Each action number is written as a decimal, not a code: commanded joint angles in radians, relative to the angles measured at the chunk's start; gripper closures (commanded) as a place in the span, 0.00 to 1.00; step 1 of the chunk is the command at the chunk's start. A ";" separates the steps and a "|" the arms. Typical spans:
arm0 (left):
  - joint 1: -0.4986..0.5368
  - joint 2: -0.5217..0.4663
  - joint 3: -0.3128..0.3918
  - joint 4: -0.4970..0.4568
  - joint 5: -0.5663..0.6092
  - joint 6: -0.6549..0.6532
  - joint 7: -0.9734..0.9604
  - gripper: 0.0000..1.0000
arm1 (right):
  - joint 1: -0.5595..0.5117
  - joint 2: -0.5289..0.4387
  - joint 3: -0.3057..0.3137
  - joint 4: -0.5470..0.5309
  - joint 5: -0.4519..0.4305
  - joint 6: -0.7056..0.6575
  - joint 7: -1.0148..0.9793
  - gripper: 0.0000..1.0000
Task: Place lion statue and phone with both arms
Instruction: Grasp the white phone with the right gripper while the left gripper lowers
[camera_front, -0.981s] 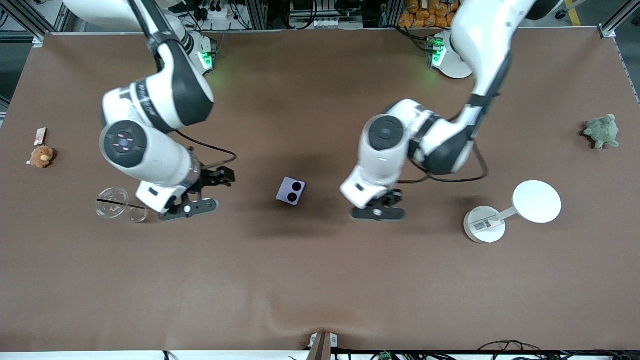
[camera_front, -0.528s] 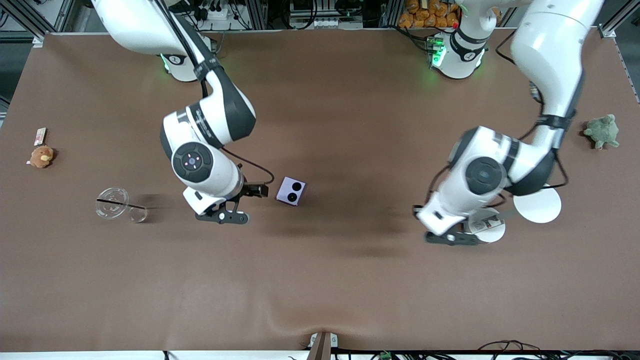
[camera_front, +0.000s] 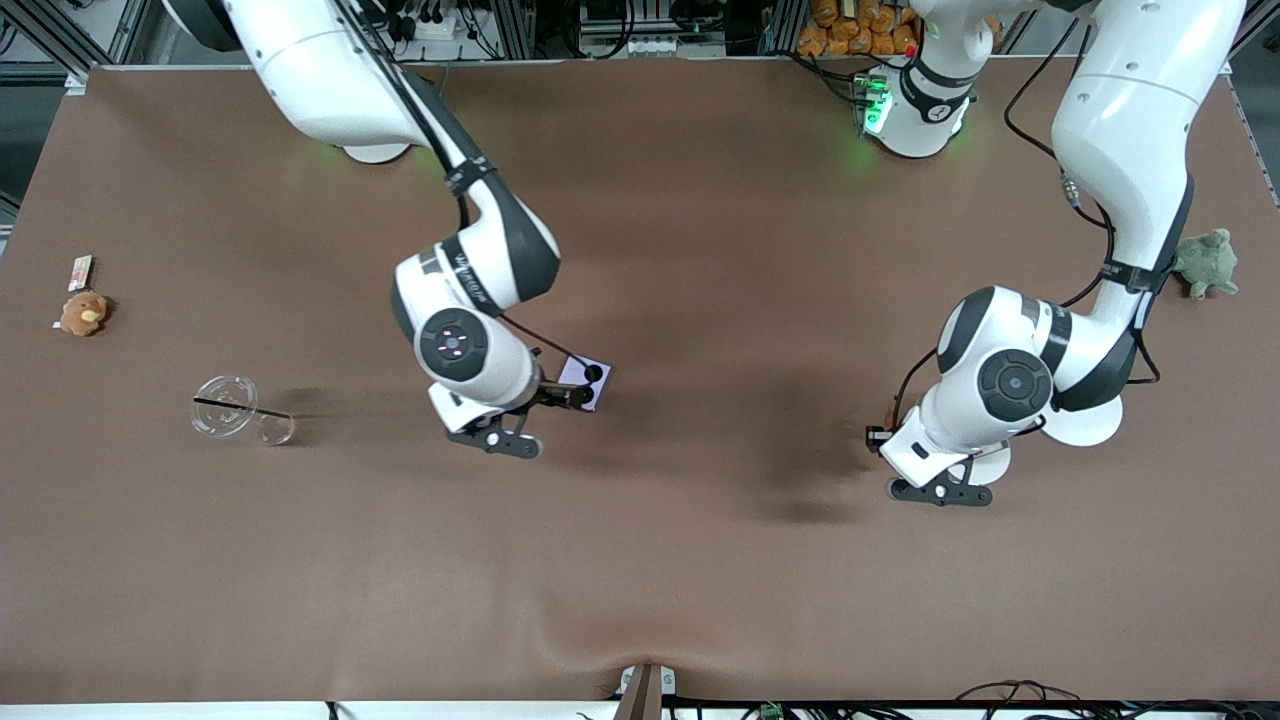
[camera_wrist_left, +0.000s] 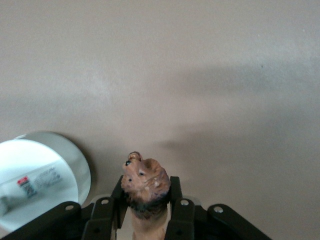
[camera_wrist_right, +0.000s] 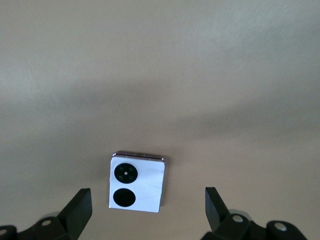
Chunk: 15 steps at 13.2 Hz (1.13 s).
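The lilac phone (camera_front: 592, 376) lies flat near the table's middle, its two black camera circles facing up; it also shows in the right wrist view (camera_wrist_right: 137, 183). My right gripper (camera_front: 563, 396) is open and nearing it, still well above the table, with its fingers (camera_wrist_right: 79, 206) spread wide. My left gripper (camera_front: 886, 437) is shut on the reddish-brown lion statue (camera_wrist_left: 145, 182), holding it over bare table beside the white stand's round base (camera_wrist_left: 40, 175). In the front view the lion is almost hidden under the wrist.
The white round-headed stand (camera_front: 1088, 426) is partly under the left arm. A clear plastic cup (camera_front: 232, 408) lies toward the right arm's end, with an orange-brown plush (camera_front: 83, 313) and a small card (camera_front: 80, 271) farther out. A green plush (camera_front: 1205, 262) sits at the left arm's end.
My right gripper has moved from beside the clear cup toward the phone. My left gripper has moved from the table's middle to beside the white stand.
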 joint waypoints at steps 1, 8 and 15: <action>0.022 0.026 -0.013 -0.015 0.026 0.066 0.010 1.00 | 0.016 0.032 -0.007 -0.007 0.015 0.004 0.007 0.00; 0.057 0.054 -0.008 -0.025 0.095 0.105 0.050 1.00 | 0.044 0.058 -0.005 -0.080 0.027 0.118 0.011 0.00; 0.065 0.072 -0.008 -0.021 0.089 0.105 0.052 0.00 | 0.044 0.113 -0.005 -0.070 0.159 0.147 0.013 0.00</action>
